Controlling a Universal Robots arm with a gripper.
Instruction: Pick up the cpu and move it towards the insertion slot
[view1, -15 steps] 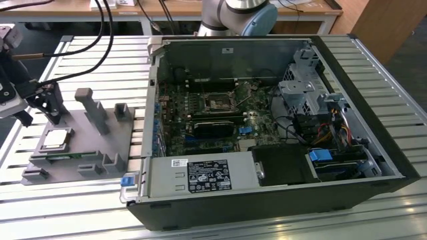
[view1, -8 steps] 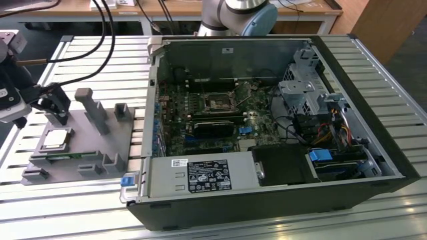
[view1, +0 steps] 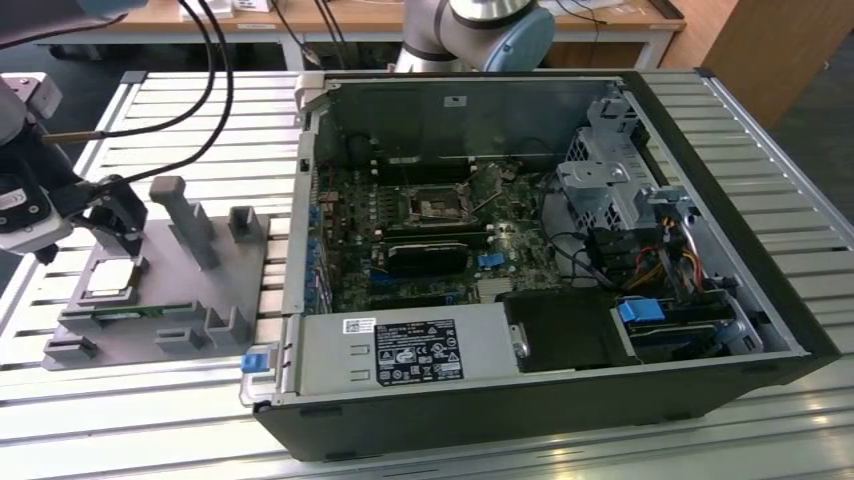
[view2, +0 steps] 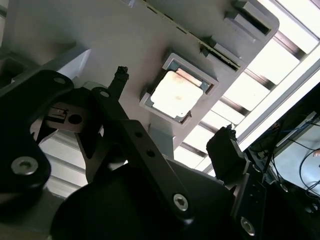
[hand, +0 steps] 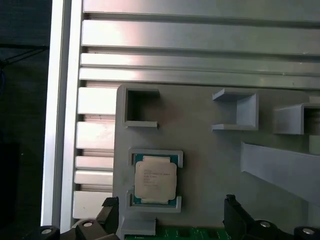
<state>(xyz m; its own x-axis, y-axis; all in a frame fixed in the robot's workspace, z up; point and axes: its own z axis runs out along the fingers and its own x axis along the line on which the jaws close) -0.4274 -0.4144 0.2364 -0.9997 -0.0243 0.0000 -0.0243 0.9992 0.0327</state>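
Exterior view: the lone arm's end effector (view1: 120, 235) hung over a grey fixture (view1: 187, 290) on the slatted worktop (view1: 200, 110), off the exterior view's left of an open computer case (view1: 747, 250).

Chip's place: the cpu (view1: 114, 280) lay flat, pale top up, in a framed square recess of the fixture, outside the case.

Grip: the end effector's fingers (hand: 232, 205) stood spread wide and pinched nothing.

Key relation: in both wrist views the cpu (view2: 176, 94) (hand: 155, 180) sat below the end effector (view2: 173, 105) (hand: 171, 201), in the gap between the two fingertips and apart from each. Being square, it offered no long axis. Its edges ran true with the recess, and the fingers flanked two opposite sides.

Contact: none visible; how far above the chip the tips hovered could not be told.

Destination: the insertion slot (view1: 438, 207), a dark square socket on the board inside the case, lay well apart from the fixture, toward the exterior view's right.

Progress: by the look of it, the pickup was not yet made.
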